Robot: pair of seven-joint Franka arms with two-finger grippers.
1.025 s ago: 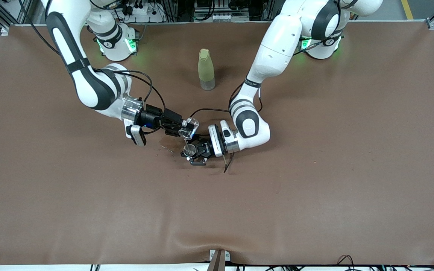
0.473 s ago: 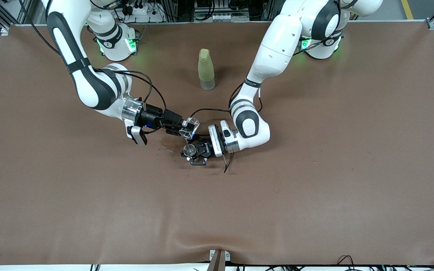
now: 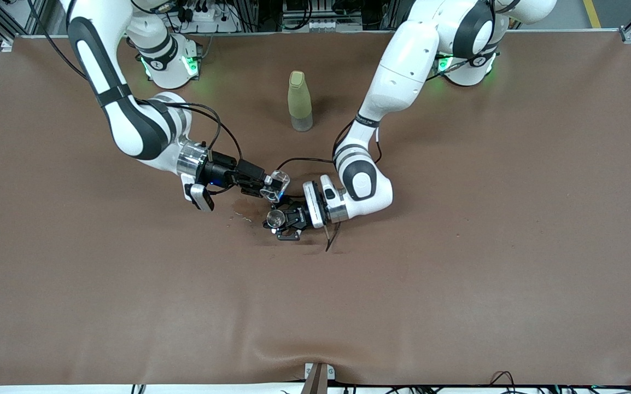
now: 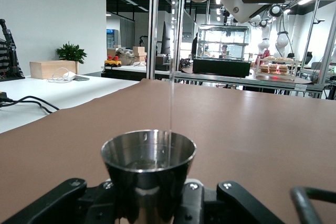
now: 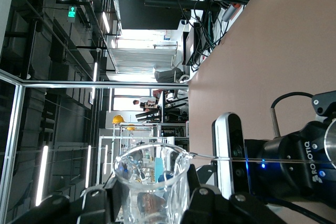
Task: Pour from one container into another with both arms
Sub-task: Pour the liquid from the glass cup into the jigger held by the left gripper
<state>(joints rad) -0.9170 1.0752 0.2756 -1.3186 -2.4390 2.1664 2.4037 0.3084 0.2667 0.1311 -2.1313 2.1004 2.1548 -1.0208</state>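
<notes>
Right hand (image 3: 263, 185) pinches the glass cup (image 3: 275, 185), tipped on its side, lip pointing down toward the jigger (image 3: 275, 219); cup sits directly over the jigger. In the right wrist view the fingers (image 5: 202, 203) press against both sides of the clear cup (image 5: 152, 182), and a thin line of liquid (image 5: 236, 158) leaves its lip. Left hand (image 3: 281, 220) grips the jigger low over the tabletop (image 3: 457, 273), jaws pressed together on its narrow waist. Left wrist view shows the jigger (image 4: 148, 163) upright, round rim up, black fingers (image 4: 68, 200) on either side of its base, and a thin stream (image 4: 171, 103) dropping into its bowl near the rim. Some liquid is visible inside the jigger. On the tabletop beside the jigger, toward the right arm's end, a dark wet patch (image 3: 244, 207) and a few pale specks (image 3: 241, 219). Bottle (image 3: 299, 101) stands upright, farther from the front camera than the jigger, between the two arm bases and well apart from both hands. Both arms reach in toward the jigger; a black cable (image 3: 304, 160) loops between the jigger and the bottle.
</notes>
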